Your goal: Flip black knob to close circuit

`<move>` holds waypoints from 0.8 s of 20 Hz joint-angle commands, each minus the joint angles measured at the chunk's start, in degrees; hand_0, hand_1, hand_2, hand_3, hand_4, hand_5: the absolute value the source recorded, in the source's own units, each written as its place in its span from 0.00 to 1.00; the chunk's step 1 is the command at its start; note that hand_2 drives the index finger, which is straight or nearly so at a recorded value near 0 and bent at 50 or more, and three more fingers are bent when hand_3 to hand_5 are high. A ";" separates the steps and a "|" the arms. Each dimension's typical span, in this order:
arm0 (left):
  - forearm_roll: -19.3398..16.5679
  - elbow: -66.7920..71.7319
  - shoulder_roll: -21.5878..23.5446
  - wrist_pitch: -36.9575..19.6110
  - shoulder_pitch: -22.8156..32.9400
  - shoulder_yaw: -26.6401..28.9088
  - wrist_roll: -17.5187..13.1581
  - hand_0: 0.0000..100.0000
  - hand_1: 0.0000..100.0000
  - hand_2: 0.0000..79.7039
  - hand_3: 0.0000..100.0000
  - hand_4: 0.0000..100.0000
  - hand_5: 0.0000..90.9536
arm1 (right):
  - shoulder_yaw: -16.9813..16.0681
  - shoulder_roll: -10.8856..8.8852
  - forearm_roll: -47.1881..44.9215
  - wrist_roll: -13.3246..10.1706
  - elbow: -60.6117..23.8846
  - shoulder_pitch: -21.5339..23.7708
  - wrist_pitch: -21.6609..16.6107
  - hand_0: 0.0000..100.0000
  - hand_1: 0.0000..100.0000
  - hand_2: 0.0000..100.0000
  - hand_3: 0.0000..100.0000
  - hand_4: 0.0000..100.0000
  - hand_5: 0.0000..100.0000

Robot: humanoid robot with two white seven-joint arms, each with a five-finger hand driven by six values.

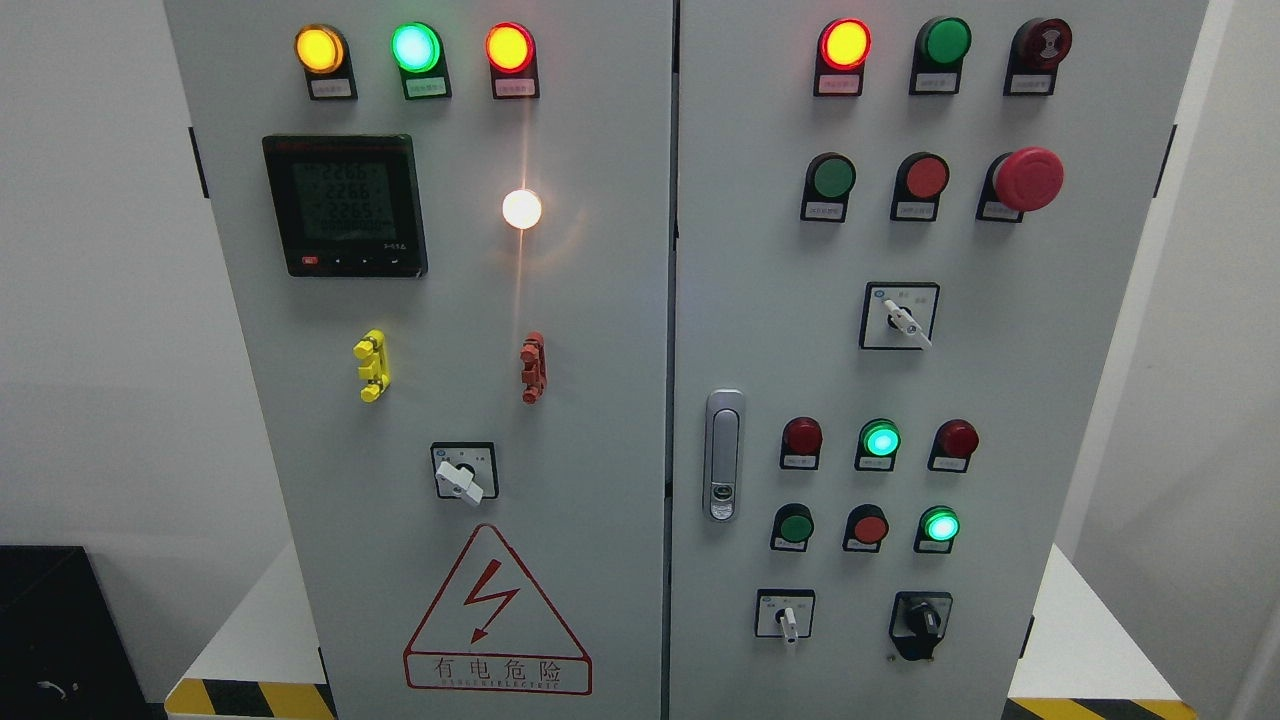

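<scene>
From my remote station I see the black knob (921, 622) at the lower right of the right-hand door of the grey control cabinet (600, 400), just right of a white selector switch (786, 616) and below a lit green indicator lamp (940, 525). Neither robot hand appears in the head view, so I cannot tell whether the fingers are released, clenched or grasping. Nothing touches the knob.

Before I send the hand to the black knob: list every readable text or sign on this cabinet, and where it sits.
"有电危险": warning sign, left door, under a red lightning bolt.
Small line beneath it: too blurred.
Meter display: rows of digits, not legible.
Tags under lamps, buttons, black knob: too small.
</scene>
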 commanded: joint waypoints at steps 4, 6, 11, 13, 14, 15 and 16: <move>0.00 0.00 0.01 0.00 0.35 0.00 0.04 0.12 0.56 0.00 0.00 0.00 0.00 | 0.82 -0.15 -0.13 0.05 0.12 0.06 -0.02 0.00 0.11 0.00 0.00 0.00 0.00; 0.00 0.00 0.01 0.00 0.35 0.00 0.04 0.12 0.56 0.00 0.00 0.00 0.00 | 0.82 -0.15 -0.13 0.05 0.12 -0.02 -0.02 0.00 0.11 0.00 0.00 0.00 0.00; 0.00 0.00 0.01 0.00 0.35 0.00 0.04 0.12 0.56 0.00 0.00 0.00 0.00 | 0.90 -0.15 -0.13 0.13 -0.06 -0.02 -0.02 0.00 0.11 0.00 0.00 0.00 0.00; 0.00 0.00 0.01 0.00 0.35 0.00 0.04 0.12 0.56 0.00 0.00 0.00 0.00 | 0.99 -0.06 -0.13 0.14 -0.32 0.06 0.07 0.00 0.11 0.00 0.00 0.00 0.00; 0.00 0.00 -0.08 0.00 0.35 0.00 0.04 0.12 0.56 0.00 0.00 0.00 0.00 | 1.08 -0.06 -0.13 0.14 -0.49 0.06 -0.02 0.00 0.11 0.00 0.00 0.00 0.00; 0.00 0.00 0.01 0.00 0.35 0.00 0.04 0.12 0.56 0.00 0.00 0.00 0.00 | 1.08 -0.06 -0.04 0.14 -0.84 0.06 0.07 0.00 0.11 0.00 0.00 0.00 0.00; 0.00 0.00 0.01 0.00 0.35 0.00 0.04 0.12 0.56 0.00 0.00 0.00 0.00 | 1.17 0.03 -0.04 0.14 -1.72 0.06 0.07 0.00 0.11 0.00 0.00 0.00 0.00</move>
